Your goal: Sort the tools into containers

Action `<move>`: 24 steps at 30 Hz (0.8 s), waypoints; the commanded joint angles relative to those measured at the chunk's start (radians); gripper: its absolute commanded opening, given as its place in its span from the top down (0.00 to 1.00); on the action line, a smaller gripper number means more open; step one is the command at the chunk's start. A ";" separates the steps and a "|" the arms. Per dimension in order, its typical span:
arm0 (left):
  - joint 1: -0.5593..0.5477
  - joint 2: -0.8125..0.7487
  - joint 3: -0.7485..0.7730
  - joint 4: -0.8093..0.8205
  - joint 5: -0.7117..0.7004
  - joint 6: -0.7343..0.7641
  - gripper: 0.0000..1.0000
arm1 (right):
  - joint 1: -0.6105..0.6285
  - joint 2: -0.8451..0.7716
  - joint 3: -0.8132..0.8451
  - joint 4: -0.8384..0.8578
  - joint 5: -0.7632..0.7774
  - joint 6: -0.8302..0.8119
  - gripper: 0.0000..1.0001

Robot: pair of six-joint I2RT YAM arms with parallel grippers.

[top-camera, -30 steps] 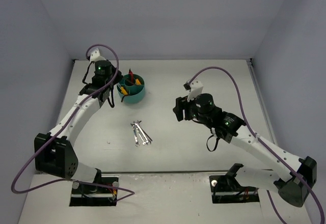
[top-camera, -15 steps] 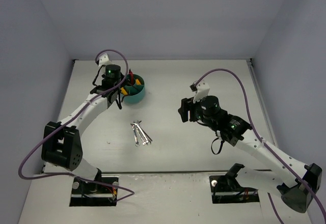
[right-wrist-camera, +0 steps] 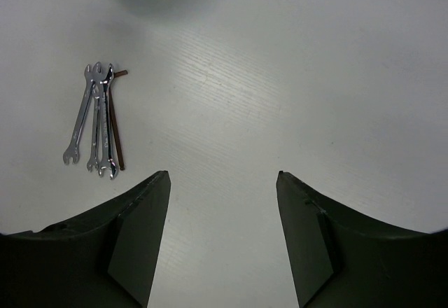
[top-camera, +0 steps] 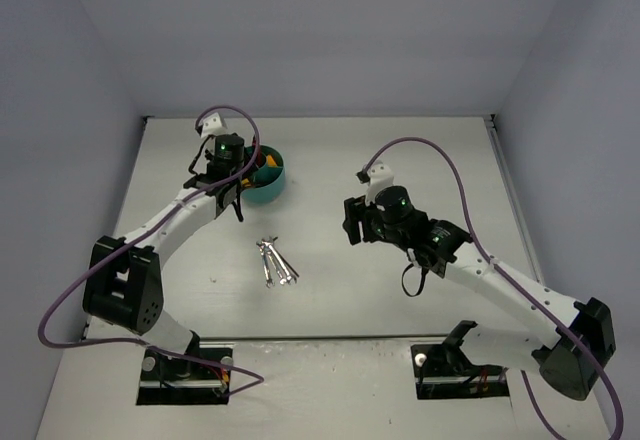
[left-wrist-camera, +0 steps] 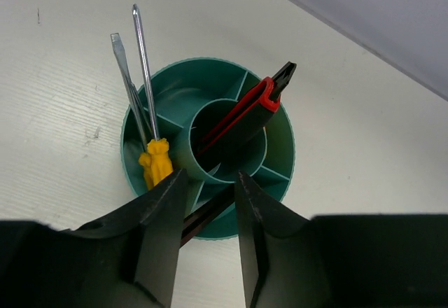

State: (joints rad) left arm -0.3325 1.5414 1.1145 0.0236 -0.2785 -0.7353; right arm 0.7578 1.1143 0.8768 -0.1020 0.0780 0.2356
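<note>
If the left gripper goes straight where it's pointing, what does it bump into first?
Most likely the near rim of the teal organiser, right ahead of the left gripper. A thin dark tool between its fingers reaches over that rim, so it may touch first; depth is unclear.

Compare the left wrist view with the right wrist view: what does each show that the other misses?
Left wrist only: the teal organiser's compartments, two yellow-handled screwdrivers in one, a red-and-black tool in the central ring, and a dark rod crossing the left pincer's gap; grip unclear. Right wrist only: silver wrenches and a dark hex key lying together on the table, the right pincer open above it. Both: the organiser, just its edge in the right wrist view, and the white table.
</note>
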 commanded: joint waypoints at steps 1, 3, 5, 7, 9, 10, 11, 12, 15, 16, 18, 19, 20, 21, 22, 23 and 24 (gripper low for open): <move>-0.007 -0.074 0.049 -0.028 -0.022 0.043 0.65 | 0.002 0.033 0.045 0.034 -0.038 -0.002 0.41; -0.015 -0.111 0.091 -0.093 -0.018 0.085 0.59 | 0.011 0.063 0.062 0.033 -0.059 -0.008 0.43; -0.028 -0.145 0.134 -0.169 -0.013 0.132 0.53 | 0.026 0.111 0.083 0.033 -0.101 -0.014 0.44; -0.040 -0.174 0.173 -0.256 0.015 0.177 0.49 | 0.062 0.175 0.109 0.033 -0.118 -0.020 0.47; -0.047 -0.200 0.187 -0.351 0.060 0.195 0.47 | 0.103 0.238 0.139 0.033 -0.119 -0.027 0.50; -0.049 -0.213 0.187 -0.394 0.085 0.201 0.47 | 0.119 0.264 0.152 0.033 -0.119 -0.029 0.52; -0.049 -0.234 0.177 -0.437 0.104 0.202 0.47 | 0.135 0.303 0.172 0.033 -0.127 -0.033 0.53; -0.049 -0.261 0.165 -0.470 0.117 0.202 0.47 | 0.146 0.338 0.189 0.033 -0.136 -0.037 0.54; -0.049 -0.324 0.124 -0.546 0.126 0.206 0.46 | 0.172 0.429 0.228 0.033 -0.155 -0.049 0.59; -0.049 -0.343 0.108 -0.570 0.121 0.209 0.46 | 0.181 0.465 0.240 0.033 -0.158 -0.053 0.60; -0.047 -0.375 0.083 -0.606 0.111 0.215 0.46 | 0.195 0.507 0.261 0.033 -0.169 -0.063 0.64; -0.046 -0.384 0.077 -0.629 0.105 0.220 0.46 | 0.199 0.533 0.269 0.033 -0.186 -0.069 0.66; -0.046 -0.393 0.072 -0.634 0.099 0.226 0.46 | 0.204 0.554 0.278 0.033 -0.190 -0.072 0.67; -0.044 -0.402 0.069 -0.652 0.092 0.233 0.46 | 0.213 0.578 0.294 0.032 -0.198 -0.077 0.67; -0.042 -0.411 0.067 -0.674 0.085 0.240 0.46 | 0.223 0.604 0.312 0.031 -0.207 -0.082 0.67; -0.040 -0.413 0.067 -0.682 0.085 0.243 0.46 | 0.229 0.622 0.322 0.030 -0.213 -0.085 0.67; -0.039 -0.416 0.065 -0.689 0.088 0.243 0.45 | 0.241 0.641 0.340 0.028 -0.215 -0.088 0.67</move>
State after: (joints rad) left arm -0.3799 1.1524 1.1716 -0.5984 -0.1777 -0.5280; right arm 0.9679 1.7197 1.1272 -0.0946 -0.0984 0.1786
